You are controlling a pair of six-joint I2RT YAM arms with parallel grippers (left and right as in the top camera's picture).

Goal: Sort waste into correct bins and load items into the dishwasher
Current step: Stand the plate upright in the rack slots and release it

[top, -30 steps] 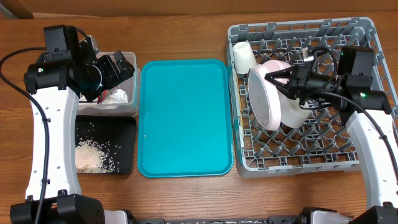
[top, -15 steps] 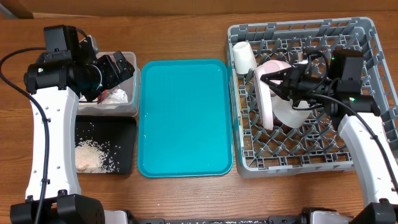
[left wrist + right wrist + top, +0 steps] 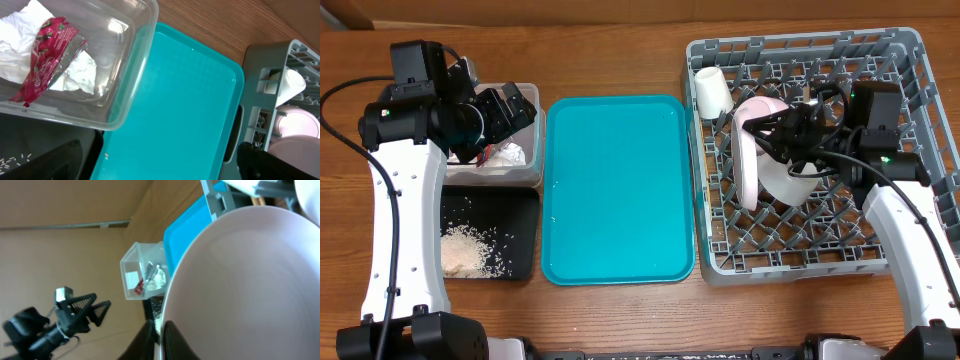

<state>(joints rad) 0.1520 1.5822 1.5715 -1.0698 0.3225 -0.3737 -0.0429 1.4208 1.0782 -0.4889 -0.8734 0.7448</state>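
On the wooden table (image 3: 620, 60), far left, the left gripper (image 3: 505, 110) hangs over the tub (image 3: 532, 172), fingers (image 3: 50, 161) spread wide and holding nothing. In the tub lie the napkin (image 3: 80, 75) and, on top of it, the red wrapper (image 3: 47, 55). Just below the tub, edge to edge with it, is the black tray (image 3: 520, 215), with the rice (image 3: 470, 250) heaped toward its lower left and a few grains scattered around the heap.

Beside both bins sits the teal tray (image 3: 617, 190), nothing on it.

Right of that is the rack (image 3: 800, 268). The cup (image 3: 712, 90) lies tilted in its upper left corner. The plate (image 3: 748, 170) stands on edge among the pegs in the left part of the rack, its face toward the teal tray. Behind its upper rim is the pink bowl (image 3: 770, 106), and the grey bowl (image 3: 782, 182) leans just to the right of the plate.

The right gripper (image 3: 752, 135) reaches in from the right, over the grey bowl, to the plate's upper rim. In the right wrist view its fingers (image 3: 145, 336) are drawn close together with the thin rim between them, opening to let go of the plate
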